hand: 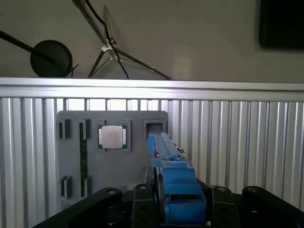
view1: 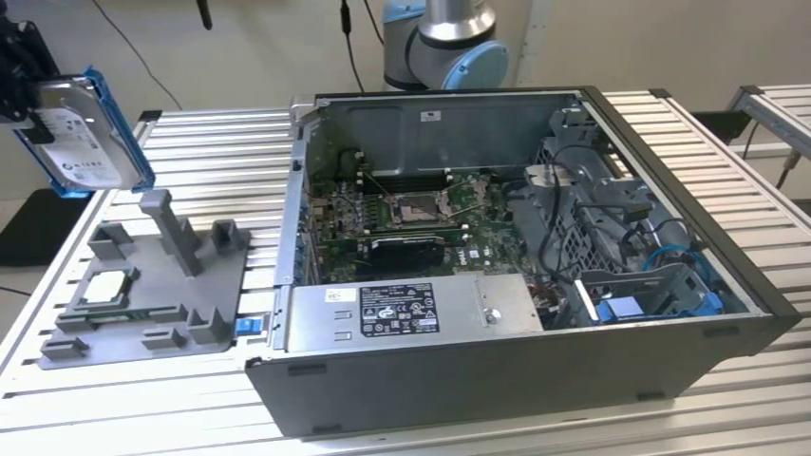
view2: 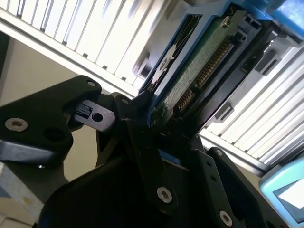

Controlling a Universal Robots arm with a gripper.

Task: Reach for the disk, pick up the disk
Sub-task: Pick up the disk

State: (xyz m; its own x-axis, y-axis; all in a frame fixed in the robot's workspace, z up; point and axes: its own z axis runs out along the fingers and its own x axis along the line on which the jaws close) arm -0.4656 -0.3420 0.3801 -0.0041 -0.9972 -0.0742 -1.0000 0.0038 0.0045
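The gripper (view2: 159, 121) clamps the disk (view1: 84, 128) at ten o'clock in the exterior view — held by one edge only, it could slip onto the tray (view1: 137, 318).

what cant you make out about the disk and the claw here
- Exterior view: the left edge cuts off the claw, so its hold on the disk is unclear.
- First wrist view: the disk is edge-on, label face hidden.
- Second wrist view: the claw covers the disk's near end.
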